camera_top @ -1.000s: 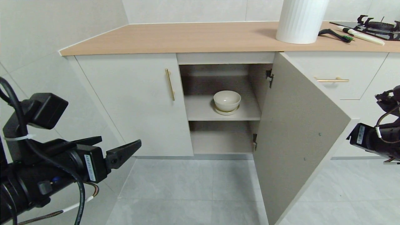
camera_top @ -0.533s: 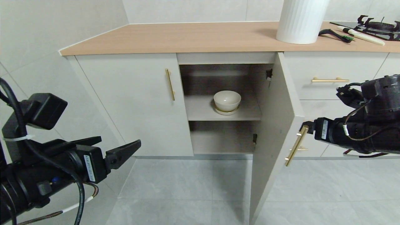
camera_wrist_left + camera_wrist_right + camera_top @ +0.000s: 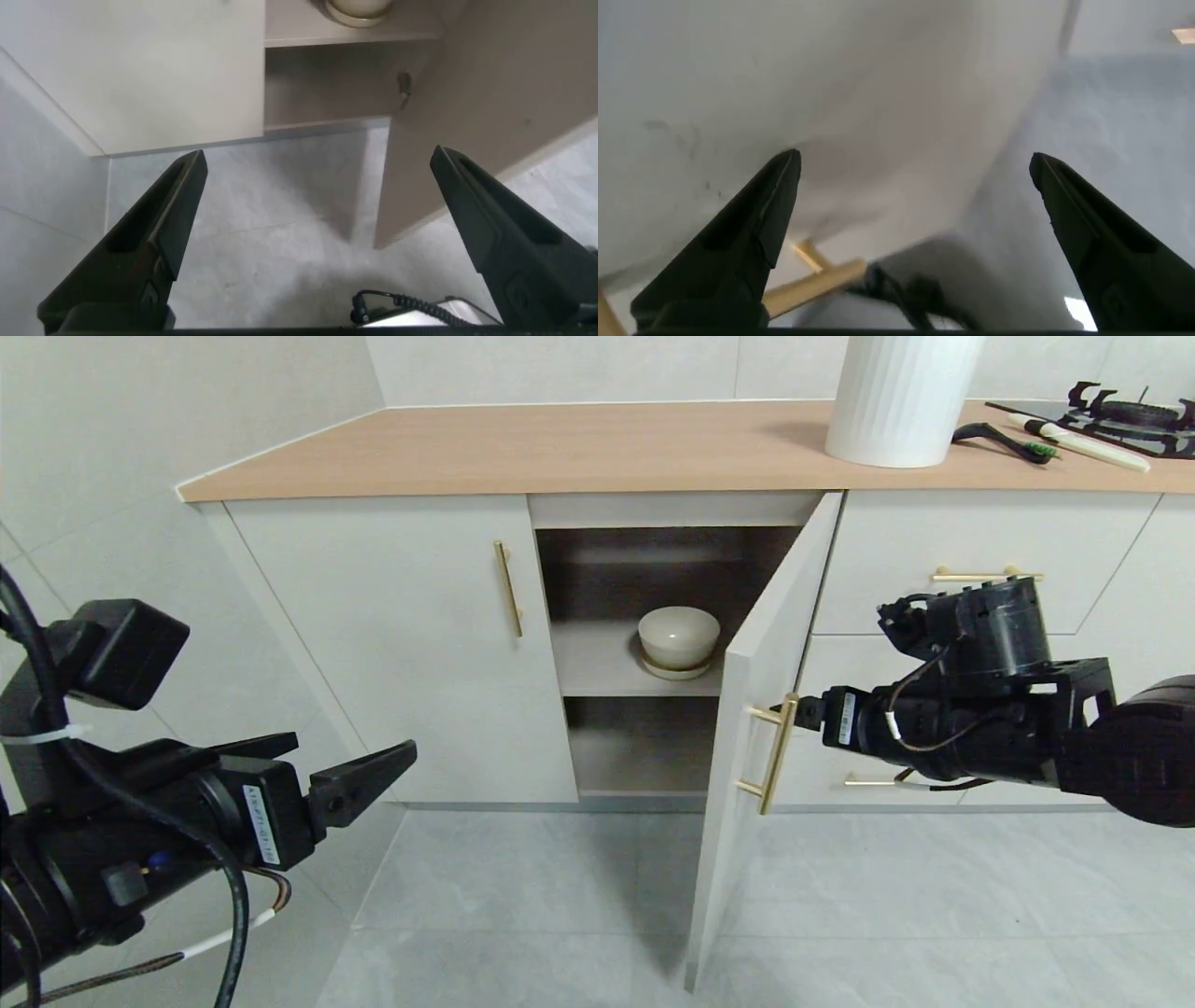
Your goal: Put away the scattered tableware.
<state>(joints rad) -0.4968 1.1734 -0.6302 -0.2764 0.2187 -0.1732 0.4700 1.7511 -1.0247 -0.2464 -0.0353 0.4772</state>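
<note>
Door (image 3: 761,644) swung nearer shut | right claw (image 3: 795,711) at handle (image 3: 773,756) | bowl (image 3: 679,635) on shelf (image 3: 597,665)

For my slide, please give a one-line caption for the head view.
Open right gripper at the gold handle of a partly open cabinet door; inside, a bowl rests on a plate.

Grey tiled floor (image 3: 523,896) — wooden countertop (image 3: 560,448)

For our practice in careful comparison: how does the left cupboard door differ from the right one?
The left door is shut flush; the right door stands ajar, showing the bowl on the shelf. The left door's handle is free; the right door's handle has the right gripper at it. Both are pale, plain fronts with upright gold bar handles.
</note>
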